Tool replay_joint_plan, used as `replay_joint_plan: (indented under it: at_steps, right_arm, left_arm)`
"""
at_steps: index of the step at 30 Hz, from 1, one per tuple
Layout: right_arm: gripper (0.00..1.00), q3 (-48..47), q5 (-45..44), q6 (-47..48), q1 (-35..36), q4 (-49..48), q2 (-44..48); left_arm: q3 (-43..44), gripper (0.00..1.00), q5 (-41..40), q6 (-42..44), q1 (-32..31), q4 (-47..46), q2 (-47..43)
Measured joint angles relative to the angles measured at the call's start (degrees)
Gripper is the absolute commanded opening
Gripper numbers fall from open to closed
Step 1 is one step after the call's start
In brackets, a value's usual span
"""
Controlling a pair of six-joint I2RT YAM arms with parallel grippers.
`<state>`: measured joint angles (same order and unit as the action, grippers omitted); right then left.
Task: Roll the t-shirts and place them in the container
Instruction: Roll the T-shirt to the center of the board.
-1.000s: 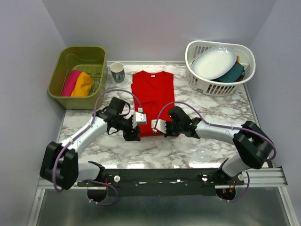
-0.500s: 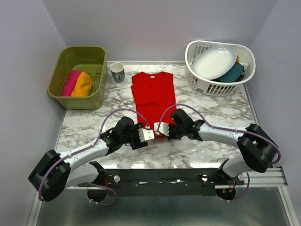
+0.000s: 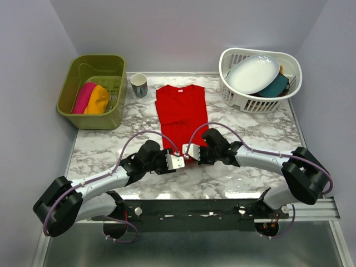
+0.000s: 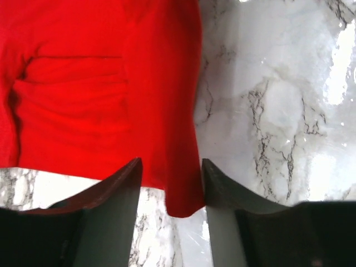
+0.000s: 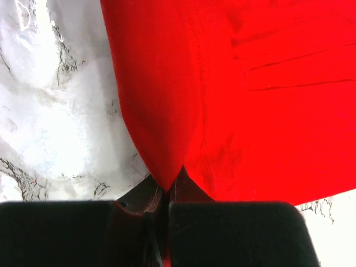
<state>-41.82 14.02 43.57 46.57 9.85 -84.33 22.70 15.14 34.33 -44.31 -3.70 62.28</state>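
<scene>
The red t-shirt [image 3: 181,111] lies folded into a long strip on the marble table, collar at the far end. My left gripper [image 3: 176,161] is open at the shirt's near hem; in the left wrist view its fingers [image 4: 114,192] straddle the hem corner [image 4: 183,200] without closing on it. My right gripper [image 3: 191,151] is shut on the near hem; the right wrist view shows a pinched red fold [image 5: 164,139] rising from the closed jaws. The magenta t-shirt [image 3: 83,97] and the orange t-shirt [image 3: 98,100] lie rolled in the green bin [image 3: 69,108].
A mug [image 3: 139,85] stands between the bin and the shirt's collar. A white basket [image 3: 245,101] at the back right holds a white oval plate [image 3: 253,73] and a teal item [image 3: 276,86]. Grey walls enclose the table.
My left arm has moved slightly lower at the shirt's near hem corner. My right gripper has stayed at the near hem, shifting only slightly.
</scene>
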Motion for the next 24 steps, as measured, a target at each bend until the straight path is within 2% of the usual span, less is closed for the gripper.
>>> replay_joint_plan:
  at_steps: [2, 3, 6, 10, 14, 21, 24]
  right_arm:
    - [0.10, 0.0, 0.0, -0.1, 0.0, 0.0, 0.0]
    - [0.10, 0.0, 0.0, -0.2, 0.0, 0.0, 0.0]
    - [0.11, 0.0, 0.0, -0.6, 0.0, 0.0, 0.0]
    - [0.11, -0.7, 1.0, -1.5, -0.3, 1.3, 0.0]
    - [0.10, -4.1, 4.8, -1.2, -2.4, 7.3, -0.3]
    - [0.07, -13.9, 15.8, 4.3, -8.1, 23.0, -2.3]
    - [0.06, -17.9, 19.2, 8.1, -10.3, 29.4, -5.7]
  left_arm:
    - [0.1, 0.37, 0.3, 0.9, -0.2, 0.6, 1.3]
    - [0.2, 0.17, 0.5, 1.4, -0.3, 1.0, 1.7]
    - [1.4, 0.02, 2.2, 3.0, -0.3, 4.3, 3.3]
    - [6.0, 0.00, 5.7, 4.0, 0.0, 10.8, 5.6]
    - [13.3, 0.00, 12.0, 4.1, 2.4, 19.4, 7.6]
    - [24.5, 0.00, 24.3, 4.9, 7.2, 32.1, 15.0]
    - [31.3, 0.00, 29.9, 9.2, 10.4, 41.5, 22.0]
